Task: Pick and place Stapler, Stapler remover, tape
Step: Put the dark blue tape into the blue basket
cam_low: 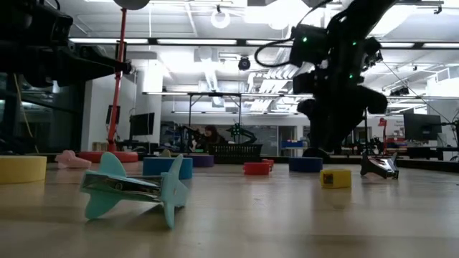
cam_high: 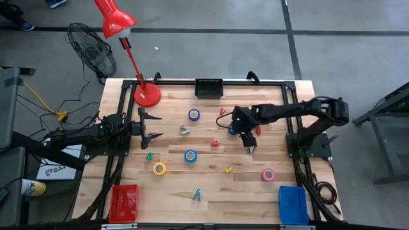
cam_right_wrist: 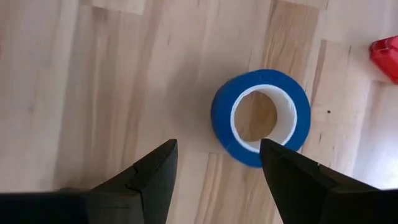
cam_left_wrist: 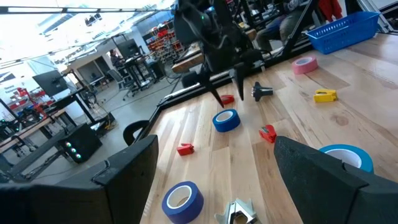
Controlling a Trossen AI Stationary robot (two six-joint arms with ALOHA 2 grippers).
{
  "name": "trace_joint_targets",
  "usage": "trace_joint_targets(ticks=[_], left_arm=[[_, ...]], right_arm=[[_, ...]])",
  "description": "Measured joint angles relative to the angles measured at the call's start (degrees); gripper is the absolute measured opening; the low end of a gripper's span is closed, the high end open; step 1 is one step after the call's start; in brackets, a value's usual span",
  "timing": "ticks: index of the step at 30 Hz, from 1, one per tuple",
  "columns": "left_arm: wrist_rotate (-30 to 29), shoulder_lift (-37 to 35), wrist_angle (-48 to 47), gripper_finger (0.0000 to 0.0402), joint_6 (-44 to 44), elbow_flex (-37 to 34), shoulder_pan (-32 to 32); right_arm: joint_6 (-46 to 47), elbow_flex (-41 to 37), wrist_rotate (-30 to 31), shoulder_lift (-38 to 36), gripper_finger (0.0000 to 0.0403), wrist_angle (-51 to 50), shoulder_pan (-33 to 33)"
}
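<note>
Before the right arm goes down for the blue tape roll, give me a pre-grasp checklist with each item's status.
1. Right gripper open: ok, its fingers are spread with nothing between them.
2. Target in sight: ok, the blue tape roll lies flat on the table, open centre up.
3. Gripper centred over the roll: not ok, the roll sits ahead of the fingertips, not between them.
4. Clear surroundings: ok on most sides; a red item lies near one side, apart from the roll.
5. Left gripper out of the way: ok, it waits open at the table's left side.
6. Drop-off spot chosen: cannot tell.
</note>
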Motion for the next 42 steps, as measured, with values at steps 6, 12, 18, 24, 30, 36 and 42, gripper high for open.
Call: trace_joint_targets(ticks=[6, 12, 18, 24, 30, 36, 42], left_arm=[[0.0, 0.0, 0.0, 0.0316, 0.0, 0.0, 0.0], [0.0, 0.0, 0.0, 0.0316, 0.0, 0.0, 0.0], [0.0, 0.0, 0.0, 0.0316, 0.0, 0.0, 0.0], [0.0, 0.0, 0.0, 0.0316, 0.0, 0.0, 0.0], [0.0, 0.0, 0.0, 0.0316, 0.0, 0.0, 0.0], [0.0, 0.0, 0.0, 0.0316, 0.0, 0.0, 0.0], [0.0, 0.0, 0.0, 0.0316, 0.0, 0.0, 0.0]], right_arm=[[-0.6, 0.6, -0.3, 3.6, 0.0220, 1.7, -0.1], [-0.8, 0.7, -0.4, 6.3, 0.0220, 2.7, -0.1], [-1.1, 0.7, -0.4, 6.6, 0.0203, 2.7, -0.1], [-1.1, 0.6, 1.2, 6.6, 0.0153, 2.6, -0.1], [-1.0, 0.6, 4.1, 6.7, 0.0084, 1.9, -0.1], [-1.0, 0.6, 4.4, 6.7, 0.0031, 0.9, -0.1], [0.1, 0.9, 4.4, 6.7, 0.0031, -0.5, 0.0]])
